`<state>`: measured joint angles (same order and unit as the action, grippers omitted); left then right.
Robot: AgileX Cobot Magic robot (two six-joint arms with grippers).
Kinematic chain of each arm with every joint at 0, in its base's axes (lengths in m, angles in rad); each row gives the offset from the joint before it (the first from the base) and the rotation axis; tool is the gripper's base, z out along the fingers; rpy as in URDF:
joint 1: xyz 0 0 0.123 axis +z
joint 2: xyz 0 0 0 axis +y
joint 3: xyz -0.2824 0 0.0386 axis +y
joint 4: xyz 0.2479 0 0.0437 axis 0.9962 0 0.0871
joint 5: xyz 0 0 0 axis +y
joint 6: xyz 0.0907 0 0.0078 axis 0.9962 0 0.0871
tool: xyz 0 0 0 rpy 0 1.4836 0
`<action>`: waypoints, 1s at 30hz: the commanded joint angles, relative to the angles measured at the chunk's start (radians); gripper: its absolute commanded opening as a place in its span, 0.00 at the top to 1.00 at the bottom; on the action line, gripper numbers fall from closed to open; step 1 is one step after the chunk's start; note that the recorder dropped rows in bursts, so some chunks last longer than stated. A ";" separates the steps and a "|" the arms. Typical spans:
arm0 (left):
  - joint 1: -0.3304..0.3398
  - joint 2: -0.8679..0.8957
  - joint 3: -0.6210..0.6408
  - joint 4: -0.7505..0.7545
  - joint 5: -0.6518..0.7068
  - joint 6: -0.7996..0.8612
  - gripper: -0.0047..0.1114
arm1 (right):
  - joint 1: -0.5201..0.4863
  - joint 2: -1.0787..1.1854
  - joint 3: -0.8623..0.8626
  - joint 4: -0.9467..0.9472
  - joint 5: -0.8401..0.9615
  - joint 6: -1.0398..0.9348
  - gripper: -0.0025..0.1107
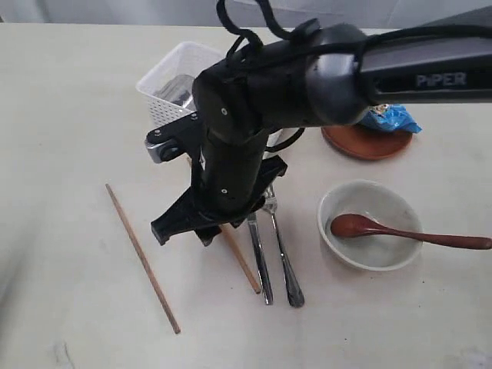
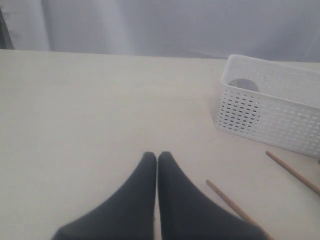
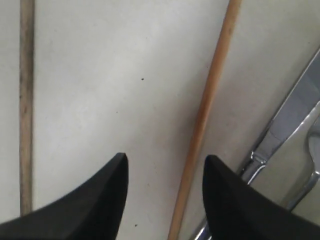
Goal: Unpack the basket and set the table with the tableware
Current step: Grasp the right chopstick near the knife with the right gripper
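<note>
My right gripper (image 1: 192, 229) reaches across the table (image 1: 69, 115) and hangs open, pointing down over one wooden chopstick (image 3: 205, 110), which lies between its jaws, nearer one finger and untouched. The second chopstick (image 1: 142, 257) lies apart to the left. A steel knife (image 1: 260, 261) and fork (image 1: 283, 254) lie side by side just right of the gripper. The white bowl (image 1: 361, 257) holds the dark wooden spoon (image 1: 384, 231). The white basket (image 1: 165, 108) stands behind the arm with the steel cup (image 2: 243, 84) inside. My left gripper (image 2: 157, 155) is shut and empty above bare table.
The brown wooden plate (image 1: 361, 146) sits at the back right with a blue snack packet (image 1: 392, 117) on it. The right arm's black body hides part of the basket and the upper end of the near chopstick.
</note>
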<state>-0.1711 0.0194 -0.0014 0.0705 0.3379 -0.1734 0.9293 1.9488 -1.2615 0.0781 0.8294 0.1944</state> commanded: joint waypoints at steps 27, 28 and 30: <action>-0.003 0.003 0.001 0.000 -0.010 -0.005 0.95 | 0.003 0.093 -0.019 -0.095 -0.038 0.082 0.98; -0.003 0.003 0.001 0.000 -0.010 -0.005 0.95 | 0.003 0.084 -0.019 -0.091 -0.035 0.082 0.98; -0.003 0.003 0.001 0.000 -0.010 -0.005 0.95 | 0.003 0.054 -0.019 -0.078 -0.016 0.082 0.98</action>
<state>-0.1711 0.0194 -0.0014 0.0705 0.3379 -0.1734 0.9293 2.0425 -1.2812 -0.0143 0.7911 0.2858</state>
